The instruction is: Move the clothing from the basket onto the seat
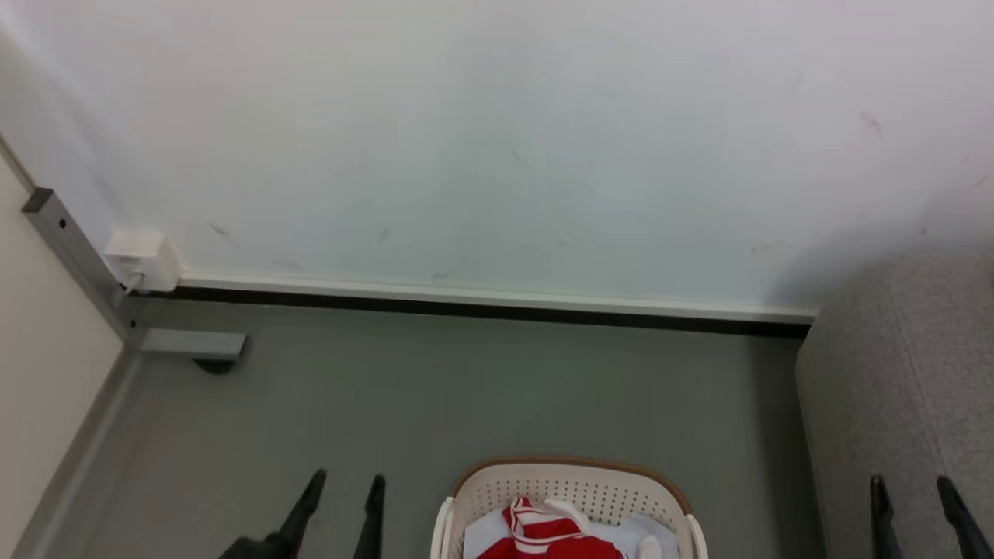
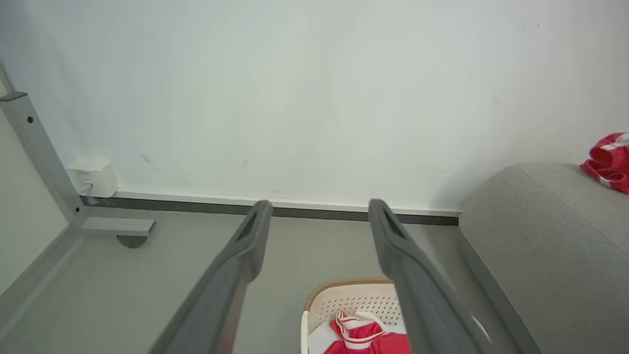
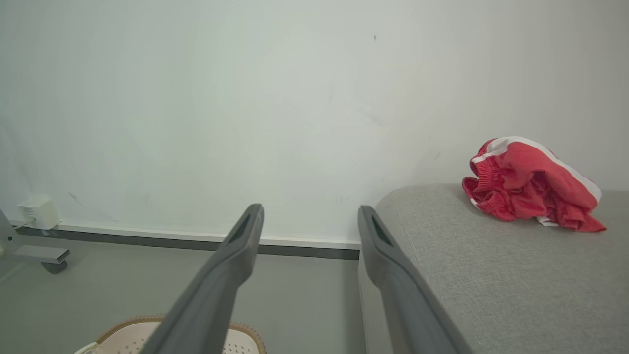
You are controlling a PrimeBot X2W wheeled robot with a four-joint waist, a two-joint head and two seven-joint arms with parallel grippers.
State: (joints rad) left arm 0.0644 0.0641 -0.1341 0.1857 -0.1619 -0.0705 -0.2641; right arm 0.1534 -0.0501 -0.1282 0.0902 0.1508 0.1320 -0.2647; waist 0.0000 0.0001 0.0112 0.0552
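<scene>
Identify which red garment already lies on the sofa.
The crumpled red garment with the white stripe, alone on the grey sofa; the other red-and-white garment lies in the perforated laundry basket.
</scene>
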